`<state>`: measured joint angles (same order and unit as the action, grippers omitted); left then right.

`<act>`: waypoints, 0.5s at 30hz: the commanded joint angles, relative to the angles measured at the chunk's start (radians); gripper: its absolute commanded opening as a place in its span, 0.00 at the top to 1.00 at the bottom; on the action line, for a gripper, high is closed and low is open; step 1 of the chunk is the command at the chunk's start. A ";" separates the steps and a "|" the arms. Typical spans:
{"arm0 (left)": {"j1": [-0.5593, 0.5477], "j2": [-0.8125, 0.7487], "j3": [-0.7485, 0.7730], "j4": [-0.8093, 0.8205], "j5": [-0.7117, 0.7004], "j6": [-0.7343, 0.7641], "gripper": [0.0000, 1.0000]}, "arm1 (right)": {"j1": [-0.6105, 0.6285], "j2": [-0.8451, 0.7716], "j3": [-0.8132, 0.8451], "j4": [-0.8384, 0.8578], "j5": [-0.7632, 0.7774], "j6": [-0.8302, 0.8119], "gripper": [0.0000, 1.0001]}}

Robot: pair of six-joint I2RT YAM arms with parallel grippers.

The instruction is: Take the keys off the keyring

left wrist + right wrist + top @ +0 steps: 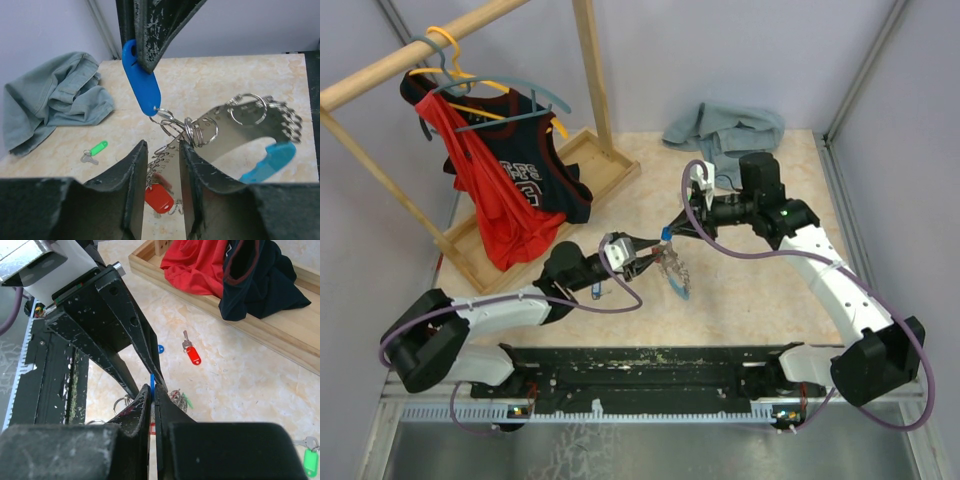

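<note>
The keyring [200, 131] is a bunch of thin silvery loops on a curved, numbered metal band, hanging above the table between my two grippers. A blue tag [141, 82] at its top is pinched in my right gripper [153, 386], which is shut on it. A light blue tag [267, 160] and a red tag [159, 197] dangle from the bunch. My left gripper [162, 145] stands open, with the metal band and a small chain passing through the gap by its right finger. From above, the bunch [672, 264] hangs just right of the left gripper [648, 262].
Loose keys lie on the table: one with a green tag [95, 150], one with a red tag [192, 354] and one with a blue head [160, 348]. A grey cloth [725, 130] sits at the back. A wooden rack [560, 190] with jerseys stands at the left.
</note>
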<state>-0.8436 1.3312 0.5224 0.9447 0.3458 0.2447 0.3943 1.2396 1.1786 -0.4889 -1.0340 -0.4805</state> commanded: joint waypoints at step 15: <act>0.021 0.013 -0.016 0.165 0.063 -0.080 0.50 | -0.003 -0.002 0.019 0.132 -0.118 0.082 1.00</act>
<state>-0.8284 1.3327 0.4854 1.1004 0.4473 0.1799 0.3943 1.2400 1.1790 -0.4355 -1.0710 -0.4236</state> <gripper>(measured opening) 0.531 0.017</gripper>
